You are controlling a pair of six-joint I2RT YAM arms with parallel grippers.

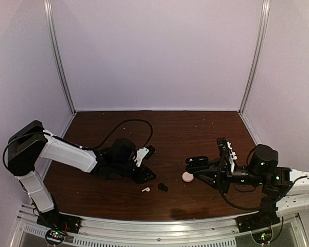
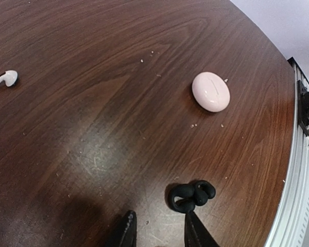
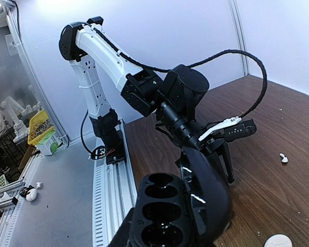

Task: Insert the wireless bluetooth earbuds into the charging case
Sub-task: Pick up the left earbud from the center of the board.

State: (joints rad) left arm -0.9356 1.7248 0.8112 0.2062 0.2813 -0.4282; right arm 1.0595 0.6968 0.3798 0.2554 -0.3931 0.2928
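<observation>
Closest to the right wrist camera sat the black charging case [image 3: 180, 206], open, with its round wells turned toward the lens and its lid swung up on the right. The right tool [image 1: 202, 167] was clamped narrow on it. Seen from above, this case was just behind the pale pink case [image 2: 211, 91], on the side toward the back wall. It was held well clear of the bench [image 2: 92, 51].

The pale pink case was a closed oval lying flat on the dark wood.

To the left of the pale pink case, a little nearer the arm bases and apart from it, the black earbuds [image 2: 191, 195] lay together, touching each other. One white earbud [image 2: 4, 79], stemmed, lay on its side further left of the pale pink case, just past the black pair.

The left tool [image 2: 159, 231] stood left of the pale pink case, with the black earbuds just ahead of its tips. Its two fingertips were parted by a narrow gap with nothing between them.

Behind it, farther from the pale pink case, the left arm [image 3: 108, 56] stretched low over the bench, and a black cable [image 3: 247, 67] looped above its wrist.
</observation>
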